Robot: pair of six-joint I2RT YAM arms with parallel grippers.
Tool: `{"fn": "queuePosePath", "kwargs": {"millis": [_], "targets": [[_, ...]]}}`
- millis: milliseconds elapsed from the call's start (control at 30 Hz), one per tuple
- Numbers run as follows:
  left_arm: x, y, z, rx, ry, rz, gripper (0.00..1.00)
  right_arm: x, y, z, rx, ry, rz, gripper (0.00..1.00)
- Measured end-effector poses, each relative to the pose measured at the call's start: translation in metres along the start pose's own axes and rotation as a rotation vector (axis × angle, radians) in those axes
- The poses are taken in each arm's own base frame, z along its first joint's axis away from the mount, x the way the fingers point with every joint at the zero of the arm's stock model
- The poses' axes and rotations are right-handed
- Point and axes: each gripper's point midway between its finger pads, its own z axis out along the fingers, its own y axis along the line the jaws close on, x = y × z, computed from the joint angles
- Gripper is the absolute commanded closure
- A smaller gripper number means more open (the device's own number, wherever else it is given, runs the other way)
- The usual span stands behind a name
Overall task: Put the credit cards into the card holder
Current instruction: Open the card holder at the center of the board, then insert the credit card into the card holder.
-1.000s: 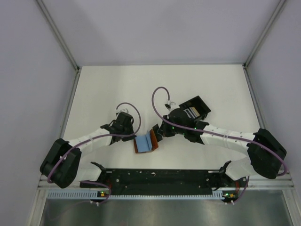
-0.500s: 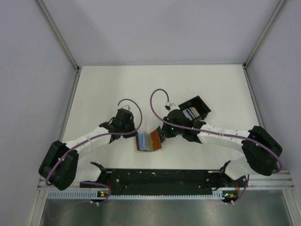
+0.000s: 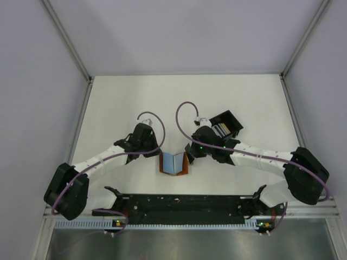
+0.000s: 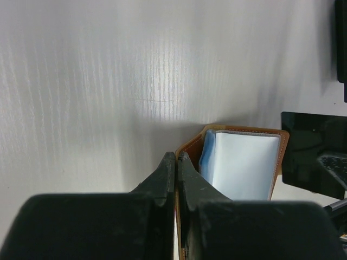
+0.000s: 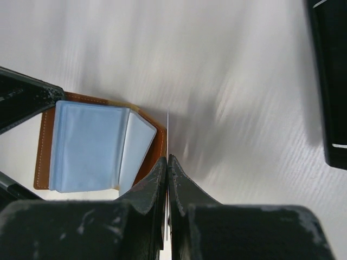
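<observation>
The card holder (image 3: pixel 174 163) is a brown leather wallet lying open between both arms, its side flaps raised. Pale blue faces (image 5: pixel 89 146) fill its inside; I cannot tell whether they are cards or sleeves. My left gripper (image 4: pixel 177 158) is shut on the wallet's left flap (image 4: pixel 191 150), and from above the left gripper (image 3: pixel 161 157) sits at the wallet's left edge. My right gripper (image 5: pixel 167 160) is shut on a thin black credit card (image 5: pixel 168 132) held edge-on just outside the wallet's right flap (image 5: pixel 156 149). Seen from above, the right gripper (image 3: pixel 187 157) is at the wallet's right edge.
A black open-frame slotted box (image 3: pixel 225 125) with cards standing in it lies behind the right arm, its edge showing as a black wall (image 5: pixel 328 81) in the right wrist view. Grey walls enclose the white table (image 3: pixel 119 103) on three sides.
The wallet has shifted slightly right and turned square to the table edge, its flaps lifted into a V. Both grippers followed it and stayed shut.
</observation>
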Motion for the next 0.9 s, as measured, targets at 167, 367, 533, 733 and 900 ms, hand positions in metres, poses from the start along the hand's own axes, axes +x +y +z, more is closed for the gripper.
{"fn": "queuePosePath", "kwargs": {"millis": [167,367,533,733,900], "targets": [[0.001,-0.001,0.000,0.007,0.006,0.001,1.00,-0.028,0.003,-0.025,0.000,-0.105,0.004,1.00],[0.002,-0.002,0.000,0.009,0.008,-0.001,1.00,-0.047,0.026,-0.042,-0.105,-0.166,0.029,1.00],[0.002,-0.002,0.000,0.009,0.008,-0.006,1.00,-0.038,0.049,-0.033,-0.201,-0.116,0.067,1.00],[0.005,0.002,0.001,-0.002,0.008,-0.033,1.00,-0.010,0.063,-0.013,-0.268,-0.024,0.141,1.00],[0.010,0.009,0.004,-0.022,0.006,-0.060,1.00,0.022,0.057,0.006,-0.258,0.053,0.179,1.00]]}}
